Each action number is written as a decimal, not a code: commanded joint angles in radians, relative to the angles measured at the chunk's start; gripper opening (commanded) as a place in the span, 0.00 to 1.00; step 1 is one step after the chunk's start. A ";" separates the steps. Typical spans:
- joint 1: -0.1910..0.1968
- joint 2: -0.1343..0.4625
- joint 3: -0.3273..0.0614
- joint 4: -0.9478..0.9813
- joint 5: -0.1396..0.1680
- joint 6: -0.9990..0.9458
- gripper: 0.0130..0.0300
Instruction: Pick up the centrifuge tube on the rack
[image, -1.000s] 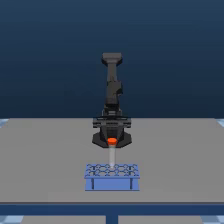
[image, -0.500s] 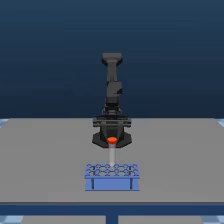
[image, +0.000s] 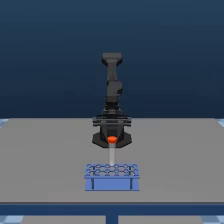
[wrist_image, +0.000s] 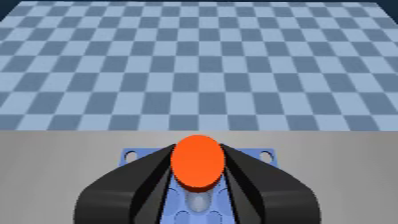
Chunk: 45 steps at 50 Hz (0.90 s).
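The centrifuge tube (image: 112, 154) hangs upright, pale and slim, with its orange-red cap (image: 112, 139) between the black fingers of my gripper (image: 112, 138). The gripper is shut on the tube just under the cap. The tube's lower end reaches the top of the light-blue rack (image: 112, 176), which stands directly below, near the table's front edge. In the wrist view the cap (wrist_image: 197, 162) fills the gap between the two fingers (wrist_image: 133, 182), and the tube's pale body (wrist_image: 197, 202) runs down towards the rack (wrist_image: 131, 156). I cannot tell whether the tip is clear of the hole.
The grey table (image: 45, 160) spreads to both sides of the rack. The arm's black base (image: 112, 122) stands behind the rack at the table's middle. A blue checkered floor (wrist_image: 199, 65) lies beyond the table edge.
The gripper and the tube's orange cap have risen slightly above the rack. The rack has not moved.
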 joint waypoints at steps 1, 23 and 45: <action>0.000 -0.002 -0.002 0.006 0.004 -0.004 0.00; 0.000 -0.013 -0.015 0.045 0.028 -0.043 0.00; 0.000 -0.045 -0.060 0.047 0.105 -0.044 0.00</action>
